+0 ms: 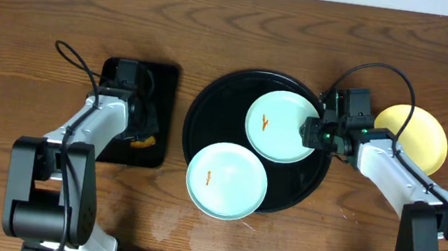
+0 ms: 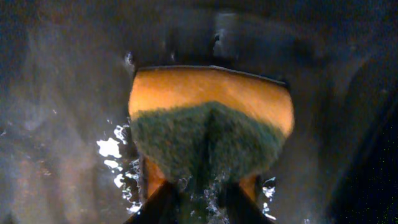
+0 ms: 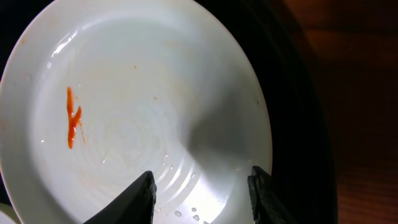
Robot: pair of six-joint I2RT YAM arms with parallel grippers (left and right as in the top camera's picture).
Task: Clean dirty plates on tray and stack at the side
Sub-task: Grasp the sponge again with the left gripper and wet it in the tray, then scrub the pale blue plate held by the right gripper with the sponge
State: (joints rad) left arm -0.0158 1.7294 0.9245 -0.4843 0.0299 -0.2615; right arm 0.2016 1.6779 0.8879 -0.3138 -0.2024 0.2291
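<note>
The round black tray [image 1: 208, 115] holds two mint-blue plates. The far plate [image 1: 280, 125] has an orange smear [image 3: 73, 118]. The near plate [image 1: 227, 181] also has a smear and overhangs the tray's front rim. The pale yellow plate [image 1: 415, 136] lies on the table to the right of the tray. My right gripper [image 1: 313, 133] is open and empty, its fingers [image 3: 205, 193] just above the far plate's right side [image 3: 143, 93]. My left gripper [image 1: 140, 128] is shut [image 2: 199, 202] on an orange sponge with a green scouring face [image 2: 208, 134].
A smaller rectangular black tray [image 1: 161, 79] lies left of the round tray, and my left gripper is over it with the sponge. Its surface looks wet [image 2: 112, 149]. Both arms' cables arch above the table. Wet marks show on the wood in front of the round tray.
</note>
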